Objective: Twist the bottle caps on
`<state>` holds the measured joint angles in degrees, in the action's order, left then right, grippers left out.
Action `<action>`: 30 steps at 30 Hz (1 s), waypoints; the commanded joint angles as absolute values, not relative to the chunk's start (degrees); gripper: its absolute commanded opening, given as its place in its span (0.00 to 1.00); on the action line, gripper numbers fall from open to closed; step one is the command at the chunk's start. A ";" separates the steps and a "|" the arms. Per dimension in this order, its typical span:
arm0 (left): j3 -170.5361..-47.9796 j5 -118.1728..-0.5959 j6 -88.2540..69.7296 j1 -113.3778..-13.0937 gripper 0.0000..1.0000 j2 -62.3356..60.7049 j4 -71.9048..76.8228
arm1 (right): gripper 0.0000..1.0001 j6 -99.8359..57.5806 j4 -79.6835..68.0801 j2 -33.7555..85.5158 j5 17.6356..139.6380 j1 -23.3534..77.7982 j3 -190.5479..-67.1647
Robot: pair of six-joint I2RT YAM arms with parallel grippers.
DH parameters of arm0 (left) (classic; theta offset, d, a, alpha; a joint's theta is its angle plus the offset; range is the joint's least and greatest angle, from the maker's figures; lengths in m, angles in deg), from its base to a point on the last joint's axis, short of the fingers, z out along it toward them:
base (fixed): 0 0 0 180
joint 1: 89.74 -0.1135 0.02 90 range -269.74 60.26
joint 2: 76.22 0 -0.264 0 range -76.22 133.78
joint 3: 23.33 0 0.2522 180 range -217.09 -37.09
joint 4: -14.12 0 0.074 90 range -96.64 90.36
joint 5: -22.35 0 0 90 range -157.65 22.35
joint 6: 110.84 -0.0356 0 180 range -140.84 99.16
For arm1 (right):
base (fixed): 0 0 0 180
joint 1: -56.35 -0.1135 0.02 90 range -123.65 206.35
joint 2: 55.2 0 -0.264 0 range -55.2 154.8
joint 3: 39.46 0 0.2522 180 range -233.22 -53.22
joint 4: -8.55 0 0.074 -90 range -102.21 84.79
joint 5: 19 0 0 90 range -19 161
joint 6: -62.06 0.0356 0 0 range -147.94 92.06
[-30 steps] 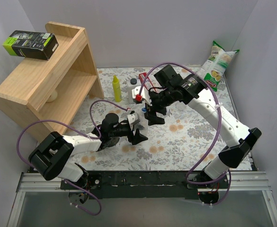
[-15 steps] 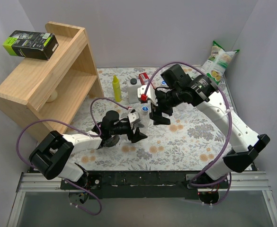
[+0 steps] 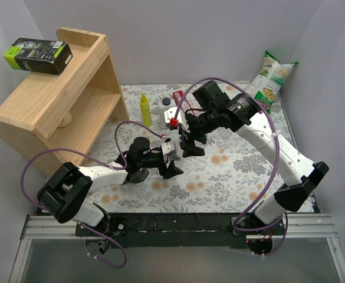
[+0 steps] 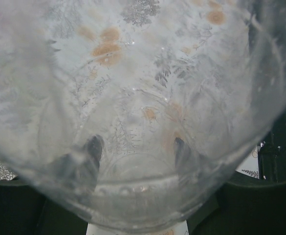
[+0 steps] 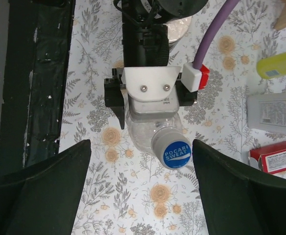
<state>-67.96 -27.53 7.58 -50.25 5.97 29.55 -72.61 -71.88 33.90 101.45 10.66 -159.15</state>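
Observation:
A clear bottle (image 5: 152,132) leans out of my left gripper (image 5: 150,110), which is shut on its body. A blue cap (image 5: 177,152) sits on its neck. In the left wrist view the bottle (image 4: 143,98) fills the frame, and my left gripper (image 4: 135,156) shows through its wall with dark fingers (image 4: 91,152) on either side. My right gripper (image 5: 140,143) hangs open over the cap, its wide fingers (image 5: 40,196) well apart from it. From above, the left gripper (image 3: 163,159) and the bottle (image 3: 167,146) lie just left of the right gripper (image 3: 190,144).
Behind the grippers stand a slim yellow bottle (image 3: 145,110), a white black-capped bottle (image 3: 167,108) and a red box (image 3: 178,95). A wooden shelf (image 3: 60,94) with a black box (image 3: 38,55) fills the left. A snack bag (image 3: 270,81) leans at the back right.
My right gripper swung a little to the right and has come back left over the capped bottle. The left gripper has held the bottle nearly still.

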 commanded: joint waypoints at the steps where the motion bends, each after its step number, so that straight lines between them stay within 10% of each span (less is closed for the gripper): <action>1: -69.52 -27.30 7.99 -50.01 0.00 5.34 32.35 | 0.90 -73.03 -73.76 33.66 103.16 10.47 -158.08; 14: -68.47 -33.19 13.35 -50.10 0.00 4.64 35.86 | 0.72 -70.40 -80.26 32.44 100.62 10.38 -156.42; 30: -69.70 -25.55 5.17 -49.31 0.00 5.61 28.30 | 0.88 -70.22 -68.23 32.51 99.29 10.73 -162.30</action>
<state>-67.72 -28.45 7.28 -49.79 5.99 29.63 -69.87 -73.59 31.65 97.34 10.61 -160.46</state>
